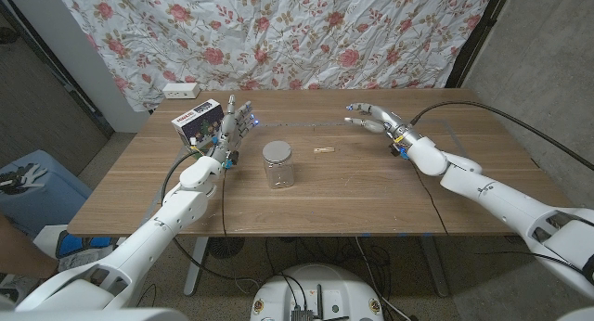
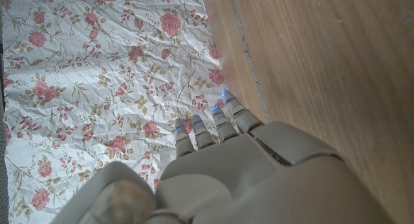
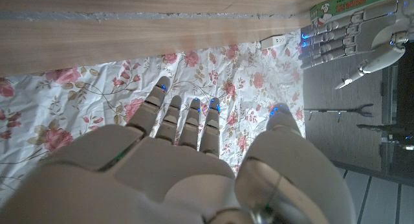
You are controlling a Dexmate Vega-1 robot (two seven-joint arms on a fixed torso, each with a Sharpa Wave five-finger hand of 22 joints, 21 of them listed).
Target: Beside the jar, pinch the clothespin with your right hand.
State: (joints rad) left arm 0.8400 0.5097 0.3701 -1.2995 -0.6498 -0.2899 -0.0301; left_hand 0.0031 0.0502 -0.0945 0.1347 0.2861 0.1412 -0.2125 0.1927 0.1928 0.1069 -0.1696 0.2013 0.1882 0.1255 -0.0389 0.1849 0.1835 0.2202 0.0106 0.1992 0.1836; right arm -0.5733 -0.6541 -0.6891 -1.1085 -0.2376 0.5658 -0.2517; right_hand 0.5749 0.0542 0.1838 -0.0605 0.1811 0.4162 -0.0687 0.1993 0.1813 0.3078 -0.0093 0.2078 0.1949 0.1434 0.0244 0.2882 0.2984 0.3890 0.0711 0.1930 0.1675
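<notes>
A small wooden clothespin lies on the table just right of a clear glass jar with a metal lid. My right hand hovers to the right of the clothespin and a little beyond it, fingers apart and reaching left, holding nothing. In the right wrist view the right hand shows spread fingers against the floral cloth. My left hand is held level left of the jar, fingers forward and apart, empty; in the left wrist view the left hand shows its palm side.
A small printed box stands behind my left hand near the table's far left. A white power strip lies at the back left corner. A floral cloth hangs behind the table. Black cables run along both arms.
</notes>
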